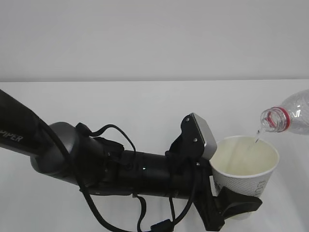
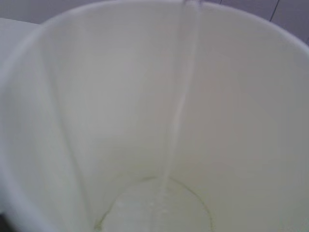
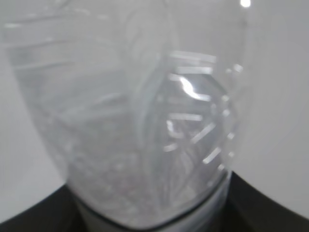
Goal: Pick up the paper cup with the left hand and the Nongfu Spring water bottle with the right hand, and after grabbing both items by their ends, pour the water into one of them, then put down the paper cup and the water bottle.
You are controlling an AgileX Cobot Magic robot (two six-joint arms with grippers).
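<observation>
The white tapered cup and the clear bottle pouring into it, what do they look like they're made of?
The white tapered cup looks like paper: matte, opaque walls with a rolled rim, a cream inside and faint dotted embossing outside. The clear bottle looks like thin glossy plastic: see-through ribbed walls catching sharp highlights, with a red neck ring. A thin stream of clear water runs down into the cup.

A plain pale grey wall point(image 1: 145, 38) is standing behind the white counter point(image 1: 120, 104), meeting it along a straight line. Soft, even light is falling across both.
</observation>
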